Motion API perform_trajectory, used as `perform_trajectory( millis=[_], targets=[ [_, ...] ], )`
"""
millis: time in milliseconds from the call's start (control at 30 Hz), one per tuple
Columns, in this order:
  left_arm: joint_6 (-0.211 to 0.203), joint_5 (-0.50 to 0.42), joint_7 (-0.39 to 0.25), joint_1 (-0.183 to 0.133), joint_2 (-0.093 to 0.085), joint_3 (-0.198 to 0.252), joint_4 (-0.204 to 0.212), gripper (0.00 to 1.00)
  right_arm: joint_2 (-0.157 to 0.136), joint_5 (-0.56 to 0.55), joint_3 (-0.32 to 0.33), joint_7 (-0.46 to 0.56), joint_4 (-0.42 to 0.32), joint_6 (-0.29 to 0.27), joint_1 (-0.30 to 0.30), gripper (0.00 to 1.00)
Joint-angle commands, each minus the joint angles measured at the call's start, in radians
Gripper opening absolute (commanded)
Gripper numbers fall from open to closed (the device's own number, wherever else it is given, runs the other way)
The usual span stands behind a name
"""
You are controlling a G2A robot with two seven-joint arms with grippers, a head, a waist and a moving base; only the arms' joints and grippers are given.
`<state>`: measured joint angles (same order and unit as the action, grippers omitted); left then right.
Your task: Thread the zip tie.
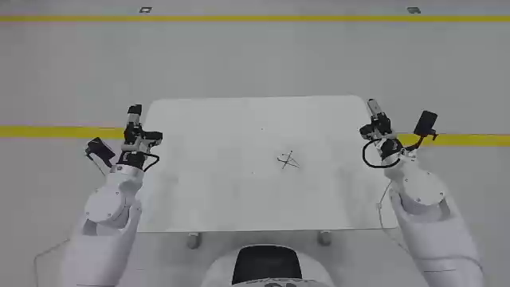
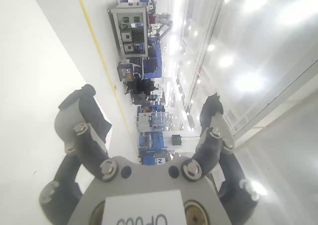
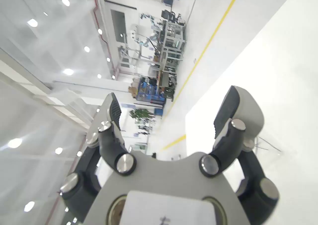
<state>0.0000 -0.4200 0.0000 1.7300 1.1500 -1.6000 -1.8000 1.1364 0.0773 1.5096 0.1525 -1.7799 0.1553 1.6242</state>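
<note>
Bright, even light; ceiling lamps (image 2: 226,61) glare in both wrist views

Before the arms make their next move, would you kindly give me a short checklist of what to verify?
1. The left gripper is open and empty: ok.
2. The right gripper is open and empty: ok.
3. The zip tie lies free on the table, between the two arms: ok.
4. A gripper is at the zip tie: not ok, both are at the table's side edges.
5. The tail is threaded through the head: cannot tell, too thin to see.
</note>
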Motion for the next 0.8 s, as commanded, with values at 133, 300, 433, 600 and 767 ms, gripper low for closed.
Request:
perform_trajectory(
  millis=[133, 300, 433, 600, 767],
  targets=[
    [0.000, 0.000, 0.000, 0.000, 0.000, 0.000, 0.000, 1.00, 0.000, -0.047, -0.037, 0.061, 0.024, -0.001, -0.020, 1.00],
    [0.000, 0.000, 0.000, 0.000, 0.000, 0.000, 0.000, 1.00, 0.000, -0.045, -0.035, 0.056, 0.023, -0.001, -0.019, 1.00],
    [0.000, 0.000, 0.000, 0.000, 0.000, 0.000, 0.000, 1.00, -0.012, -0.185, -0.039, 0.142, 0.017, 0.007, -0.053, 1.00],
    [0.000, 0.000, 0.000, 0.000, 0.000, 0.000, 0.000, 1.00, -0.029, -0.418, -0.082, 0.350, 0.040, 0.058, -0.169, 1.00],
    [0.000, 0.000, 0.000, 0.000, 0.000, 0.000, 0.000, 1.00, -0.032, -0.595, -0.180, 0.501, 0.109, 0.069, -0.299, 1.00]
  ],
)
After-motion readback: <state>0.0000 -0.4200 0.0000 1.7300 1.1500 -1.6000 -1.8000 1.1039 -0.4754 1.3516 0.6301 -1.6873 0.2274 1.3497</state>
